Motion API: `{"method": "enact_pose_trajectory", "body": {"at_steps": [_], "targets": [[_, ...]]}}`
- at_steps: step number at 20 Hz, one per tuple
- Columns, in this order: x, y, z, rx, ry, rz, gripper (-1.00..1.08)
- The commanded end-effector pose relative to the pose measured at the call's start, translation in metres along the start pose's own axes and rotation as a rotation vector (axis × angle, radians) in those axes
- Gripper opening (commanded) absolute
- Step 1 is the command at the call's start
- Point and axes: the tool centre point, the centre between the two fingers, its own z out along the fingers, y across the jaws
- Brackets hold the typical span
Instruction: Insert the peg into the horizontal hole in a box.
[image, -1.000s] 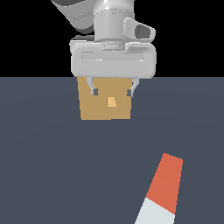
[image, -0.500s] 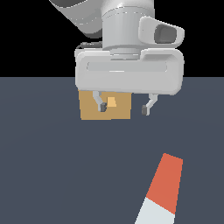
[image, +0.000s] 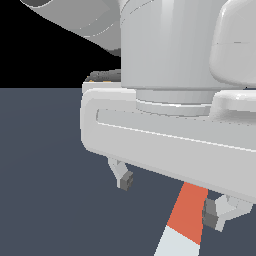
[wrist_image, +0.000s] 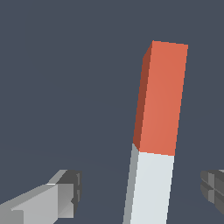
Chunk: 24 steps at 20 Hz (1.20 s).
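Currently arm (image: 170, 60) fills exterior view; box hidden behind it. Floor (image: 45, 200) seen bare around peg, room ample on all sides. Peg (wrist_image: 153, 140) lies flat on floor, between fingers (wrist_image: 65, 192). Gripper (image: 170, 197) spread wide, nothing held, pads well apart from peg sides. Step judged: approach for grasp. Next move calls for descent, then closing on white half.

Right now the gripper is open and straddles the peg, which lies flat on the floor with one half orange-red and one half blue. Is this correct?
Not quite: the peg's second half is white or pale grey, not blue, as the wrist view shows. The rest holds: the gripper is open with a finger on each side of the peg, and the peg lies flat on the dark floor.
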Motion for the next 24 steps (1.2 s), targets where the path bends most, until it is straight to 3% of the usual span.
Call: {"method": "enact_pose_trajectory", "body": {"at_steps": [1,7,15,24], "targets": [[-0.020,0.010,0.008,-0.003,0.000,0.054,1.00],[-0.046,0.020,0.017,-0.006,0.000,0.121,1.00],[-0.047,0.020,0.020,-0.005,0.000,0.122,1.00],[-0.047,0.019,0.061,-0.005,0.001,0.122,1.00]]}}
